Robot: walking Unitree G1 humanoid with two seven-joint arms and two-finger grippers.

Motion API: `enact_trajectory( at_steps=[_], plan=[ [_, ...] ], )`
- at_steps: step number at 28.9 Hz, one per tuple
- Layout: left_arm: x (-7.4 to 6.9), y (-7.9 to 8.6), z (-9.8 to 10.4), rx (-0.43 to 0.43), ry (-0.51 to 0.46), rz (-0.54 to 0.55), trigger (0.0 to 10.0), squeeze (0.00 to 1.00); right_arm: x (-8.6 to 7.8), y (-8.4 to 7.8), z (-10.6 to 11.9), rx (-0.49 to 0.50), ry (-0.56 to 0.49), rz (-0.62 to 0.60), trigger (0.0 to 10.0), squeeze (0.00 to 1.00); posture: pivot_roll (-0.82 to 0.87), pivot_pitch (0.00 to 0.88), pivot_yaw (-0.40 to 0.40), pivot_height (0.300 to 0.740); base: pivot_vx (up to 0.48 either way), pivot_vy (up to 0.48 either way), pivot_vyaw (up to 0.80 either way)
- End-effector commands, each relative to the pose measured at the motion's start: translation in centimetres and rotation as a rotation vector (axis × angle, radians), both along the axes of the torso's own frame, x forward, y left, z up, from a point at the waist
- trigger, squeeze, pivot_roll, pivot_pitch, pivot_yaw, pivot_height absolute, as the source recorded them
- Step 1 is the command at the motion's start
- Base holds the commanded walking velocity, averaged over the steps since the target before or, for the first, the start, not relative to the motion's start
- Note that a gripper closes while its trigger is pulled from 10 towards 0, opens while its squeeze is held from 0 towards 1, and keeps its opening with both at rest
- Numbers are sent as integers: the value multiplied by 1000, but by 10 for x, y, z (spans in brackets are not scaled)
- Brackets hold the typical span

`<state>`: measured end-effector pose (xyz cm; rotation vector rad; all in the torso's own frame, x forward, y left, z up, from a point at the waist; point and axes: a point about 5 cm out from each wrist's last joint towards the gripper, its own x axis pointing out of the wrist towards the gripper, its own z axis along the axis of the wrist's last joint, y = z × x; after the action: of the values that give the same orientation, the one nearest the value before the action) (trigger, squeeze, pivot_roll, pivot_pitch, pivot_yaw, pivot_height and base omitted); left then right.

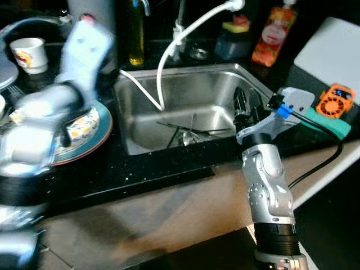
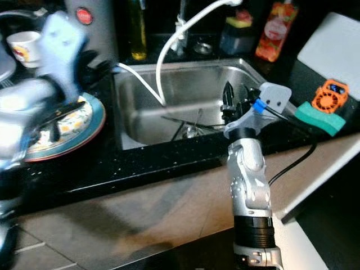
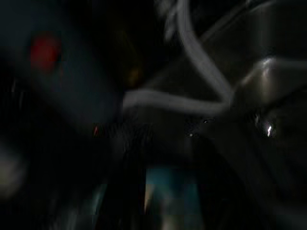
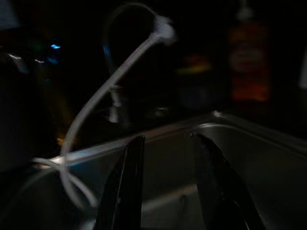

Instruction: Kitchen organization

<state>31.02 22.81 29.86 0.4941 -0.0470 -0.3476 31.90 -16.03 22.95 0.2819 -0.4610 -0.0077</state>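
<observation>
A patterned plate (image 1: 90,126) sits on the dark surface (image 1: 157,169) left of the sink (image 1: 185,107), under the blurred left end effector (image 2: 53,121), whose finger state is unclear. The right end effector (image 4: 168,182) hovers over the sink, fingers apart. The plate likely handles stiff, slippery and breakable; its rim suits gripping.

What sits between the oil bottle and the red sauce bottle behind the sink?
Left eye view: between the oil bottle and the sauce bottle stand the tap with its white hose and a dark holder with a sponge.

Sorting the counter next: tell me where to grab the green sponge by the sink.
Grip the green sponge across its long sides with the right gripper, coming from above. It lies flat on the black counter, but the orange fan sits against its long back side, so take the end nearer the sink.
</observation>
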Motion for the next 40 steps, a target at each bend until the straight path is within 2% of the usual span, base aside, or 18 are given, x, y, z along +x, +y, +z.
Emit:
enact_trajectory(
  at_steps=[1, 2, 3, 6, 8, 9, 15, 16, 17, 19, 20, 21, 22, 27, 30, 33, 36, 40],
  plan=[
    [-17, -1, -1, 9, 80, -78, 10000, 0, 0, 4, 1, 4, -5, 16, 10000, 0, 141, 80, -50, 740, 0, 0, 0],
    [-35, 11, -9, 12, 194, -92, 10000, 0, 2, 7, 0, 2, 1, 30, 10000, 0, 152, 82, -55, 740, 0, 0, 0],
    [-40, 13, -10, 11, 224, -92, 10000, 0, 2, 8, 0, 2, 2, 33, 10000, 0, 152, 82, -55, 740, 0, 0, 0],
    [-37, 34, -14, 22, 259, 53, 10000, 0, 5, 11, 2, 2, -3, 49, 10000, 0, 164, 77, -62, 740, 0, 0, 0],
    [-36, 38, -15, 15, 270, 86, 10000, 0, 5, 12, 2, 2, -4, 52, 10000, 0, 164, 77, -62, 740, 0, 0, 0],
    [-29, 46, -22, -14, 294, 145, 10000, 0, 7, 14, 4, 1, -7, 60, 10000, 0, 165, 67, -66, 740, 0, 0, 0],
    [-18, 55, -27, -5, 256, 249, 10000, 0, 7, 13, 5, -4, -11, 59, 10000, 0, 154, 58, -69, 740, 0, 0, 0],
    [-14, 56, -26, -23, 251, 265, 10000, 82, 6, 12, 5, -5, -11, 57, 10000, 0, 145, 52, -65, 740, 0, 0, 0],
    [-11, 56, -26, -37, 253, 273, 10000, 1000, 6, 12, 5, -6, -11, 55, 10000, 0, 138, 51, -61, 740, 0, 0, 0],
    [-8, 55, -26, -52, 254, 273, 10000, 1000, 6, 11, 5, -7, -12, 53, 10000, 0, 138, 51, -61, 740, 0, 0, 0],
    [-3, 53, -21, -130, 265, 258, 10000, 373, 5, 9, 5, -8, -14, 45, 10000, 0, 128, 46, -57, 740, 0, 0, 0],
    [-1, 51, -18, -165, 273, 247, 10000, 373, 4, 9, 5, -8, -15, 42, 10000, 0, 128, 46, -57, 740, 0, 0, 0],
    [1, 50, -16, -200, 284, 238, 10000, 0, 4, 8, 5, -8, -16, 40, 10000, 0, 128, 46, -57, 740, 0, 0, 0],
    [-4, 50, -15, -235, 362, 178, 10000, 0, 4, 8, 5, -10, -16, 36, 10000, 0, 127, 46, -50, 740, 0, 0, 0],
    [-10, 53, -21, -187, 427, 158, 10000, 0, 4, 8, 5, -9, -16, 36, 10000, 0, 130, 48, -49, 740, 0, 0, 0],
    [-14, 56, -24, -140, 447, 171, 10000, 0, 4, 8, 5, -9, -16, 37, 10000, 0, 130, 48, -49, 740, 0, 0, 0],
    [-24, 61, -29, -117, 493, 173, 10000, 0, 4, 7, 4, -10, -13, 37, 10000, 0, 134, 52, -50, 740, 0, 0, 0],
    [-26, 65, -41, -117, 522, 212, 10000, 0, 4, 9, 3, -7, -10, 43, 10000, 0, 146, 55, -57, 740, 0, 0, 0]
  ],
)
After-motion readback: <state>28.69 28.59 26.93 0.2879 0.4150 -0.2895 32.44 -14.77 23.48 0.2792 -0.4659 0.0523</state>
